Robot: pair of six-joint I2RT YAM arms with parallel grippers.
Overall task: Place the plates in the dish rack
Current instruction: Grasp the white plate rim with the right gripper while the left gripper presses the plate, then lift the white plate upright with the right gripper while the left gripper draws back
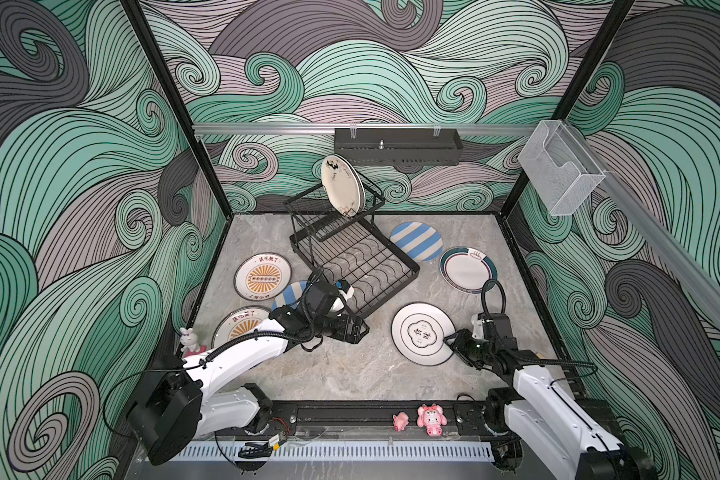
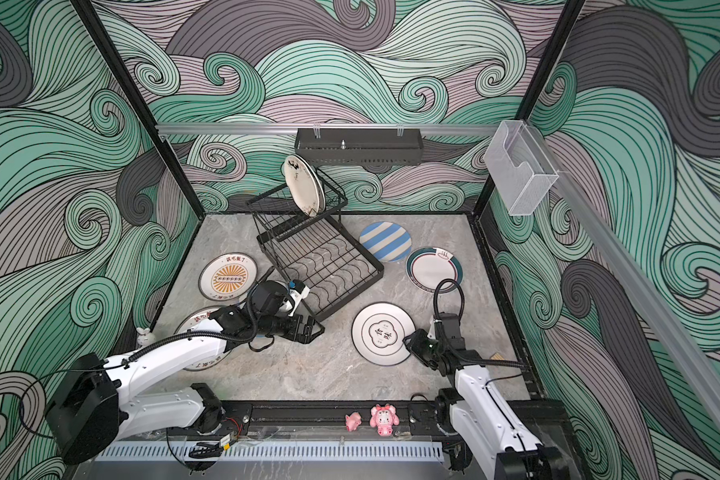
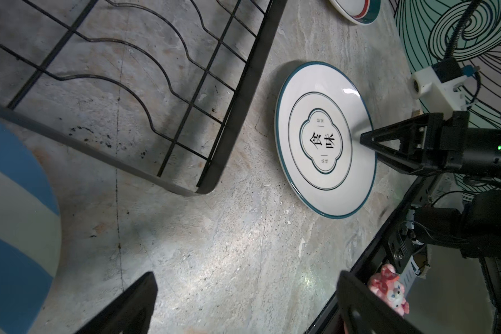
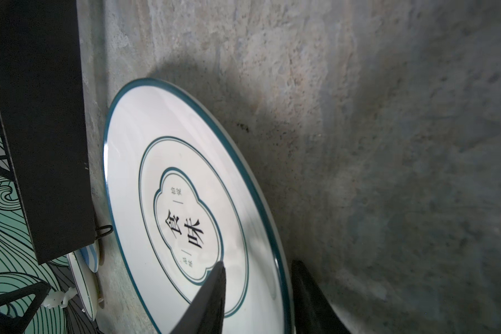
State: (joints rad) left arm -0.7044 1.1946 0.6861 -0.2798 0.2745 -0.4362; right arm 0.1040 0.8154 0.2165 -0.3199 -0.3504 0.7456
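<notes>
The ringed plate [image 1: 422,334] [image 2: 381,338], white with a thin dark rim and black lettering in the middle, lies flat on the table [image 1: 350,374], near and to the right of the dish rack [image 1: 415,270] [image 2: 381,266]. The right gripper [image 1: 447,340] [image 2: 406,338] is at this plate's right edge. In the right wrist view its fingers stand apart with the rim between them: one finger [image 4: 211,292] is over the plate's white face [image 4: 133,162] and the other is outside the rim, low by the table. The gap is wider than the rim, and no clamping shows. The left wrist view shows the same, with the right gripper [image 3: 369,146] at the plate's [image 3: 324,138] edge.

The left gripper [image 1: 360,330] [image 2: 314,330] is low over the table by the rack's near corner, well apart from the ringed plate. Its fingers [image 3: 133,306] are wide apart with nothing between them.

A cream plate [image 1: 341,187] stands upright in the rack's raised basket. A striped plate [image 1: 416,241] and a teal-rimmed plate [image 1: 468,270] lie flat to the right of the rack. A sunburst plate [image 1: 262,276] lies to its left. A second sunburst plate [image 1: 238,328] and a second striped plate [image 1: 289,293] lie partly hidden under the left arm.
</notes>
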